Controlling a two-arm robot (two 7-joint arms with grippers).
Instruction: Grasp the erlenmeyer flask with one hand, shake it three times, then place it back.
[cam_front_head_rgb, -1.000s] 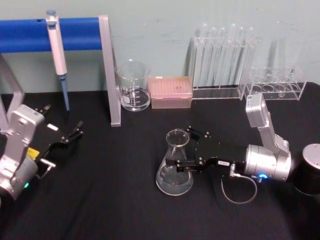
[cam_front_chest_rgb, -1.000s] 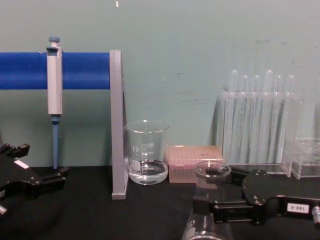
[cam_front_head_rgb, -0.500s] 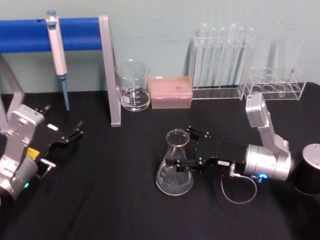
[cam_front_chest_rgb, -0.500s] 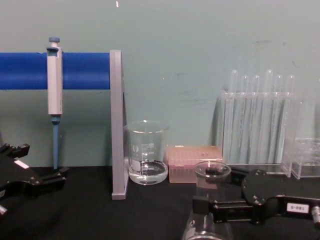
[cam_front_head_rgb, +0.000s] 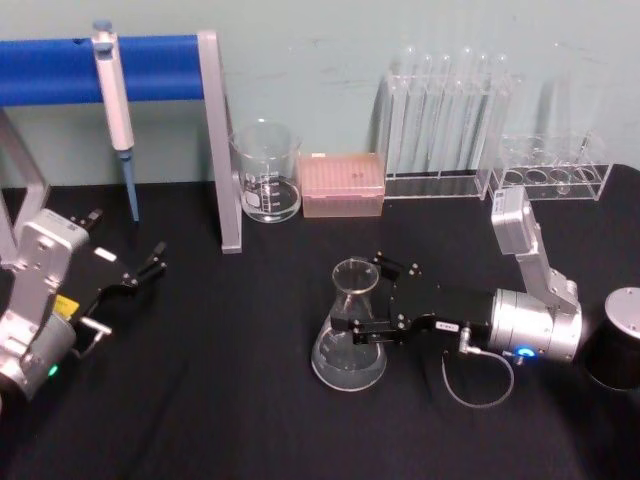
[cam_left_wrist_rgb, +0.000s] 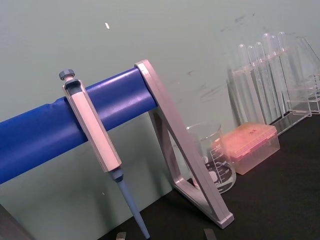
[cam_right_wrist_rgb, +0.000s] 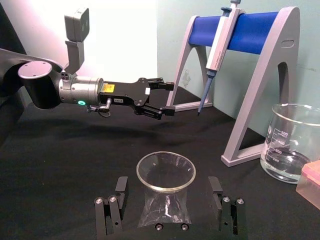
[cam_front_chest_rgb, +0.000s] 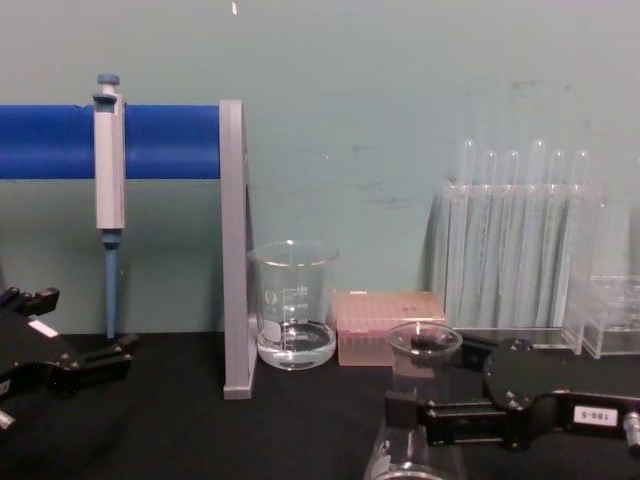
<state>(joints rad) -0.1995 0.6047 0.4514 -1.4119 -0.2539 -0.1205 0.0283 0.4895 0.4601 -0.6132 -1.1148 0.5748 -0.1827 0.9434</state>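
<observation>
Erlenmeyer flask (cam_front_head_rgb: 348, 358) stands upright, near centre; right gripper (cam_front_head_rgb: 357, 292) straddles its neck, jaws spread, not pinching; close squarely below the rim before lifting; left gripper (cam_front_head_rgb: 150, 266) parked left, jaws spread.

clear erlenmeyer flask (cam_front_head_rgb: 348, 352), black right end effector (cam_front_head_rgb: 358, 295), blue bar (cam_front_head_rgb: 160, 65), pink box (cam_front_head_rgb: 343, 185), black tabletop (cam_front_head_rgb: 230, 400)

Black table (cam_front_head_rgb: 220, 400): erlenmeyer flask (cam_front_head_rgb: 347, 366), beaker (cam_front_head_rgb: 266, 186), pink box (cam_front_head_rgb: 343, 186)

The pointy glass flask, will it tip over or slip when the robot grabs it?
The clear glass conical flask has a wide base, so it probably won't tip easily. Its smooth neck may slip in the black right hand flanking it. Being glass, it is likely fragile.
</observation>
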